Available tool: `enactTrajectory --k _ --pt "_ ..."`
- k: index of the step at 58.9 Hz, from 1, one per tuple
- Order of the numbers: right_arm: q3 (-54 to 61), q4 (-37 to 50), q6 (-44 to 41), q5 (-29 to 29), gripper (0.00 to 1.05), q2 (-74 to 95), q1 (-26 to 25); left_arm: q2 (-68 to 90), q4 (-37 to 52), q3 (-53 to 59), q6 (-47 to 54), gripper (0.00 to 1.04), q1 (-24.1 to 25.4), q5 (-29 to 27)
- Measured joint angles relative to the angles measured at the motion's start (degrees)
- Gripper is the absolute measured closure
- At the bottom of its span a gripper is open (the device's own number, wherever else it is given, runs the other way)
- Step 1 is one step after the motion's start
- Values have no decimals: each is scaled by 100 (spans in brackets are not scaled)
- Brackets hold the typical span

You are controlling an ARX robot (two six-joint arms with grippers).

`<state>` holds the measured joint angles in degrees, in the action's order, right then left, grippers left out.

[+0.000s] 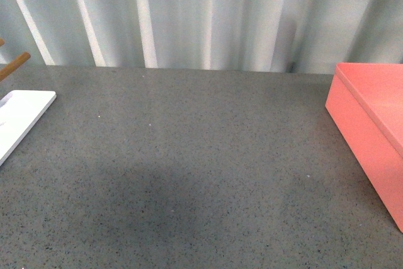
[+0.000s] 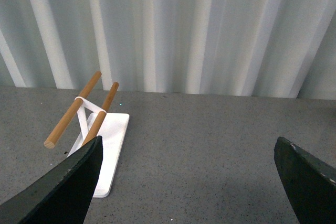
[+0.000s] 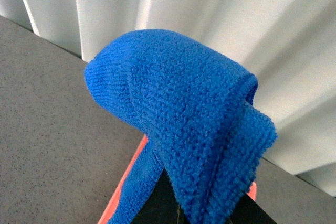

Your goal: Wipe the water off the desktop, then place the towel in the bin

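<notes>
Speckled, stone-like grey desktop (image 1: 201,155) looks dry, so I'd call this the drop-off step. The smooth, straight-walled pink bin (image 1: 371,124) sits at the right, and the fuzzy blue towel (image 3: 184,124) hangs bunched just above it, pinched in the right gripper (image 3: 202,208). Next move calls for lowering over the bin's mouth and letting go, while the left gripper (image 2: 189,182) hovers spread wide and empty on the left.

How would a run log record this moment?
right end effector: shut on towel over bin | left end effector: open, empty | phase: before drop
</notes>
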<state>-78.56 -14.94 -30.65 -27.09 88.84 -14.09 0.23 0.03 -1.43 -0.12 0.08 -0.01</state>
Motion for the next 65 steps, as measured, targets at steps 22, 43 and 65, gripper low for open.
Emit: enactTrajectory --k 22,43,65 --pt "1086 92 -557 -376 101 -85 -1556 0 0 0 0 7 0 2" --pt "1126 511 -343 109 101 881 -1320 -2 0 0 0 7 0 0" --pt "369 -107 190 1193 101 2398 -1255 0 0 0 0 7 0 0"
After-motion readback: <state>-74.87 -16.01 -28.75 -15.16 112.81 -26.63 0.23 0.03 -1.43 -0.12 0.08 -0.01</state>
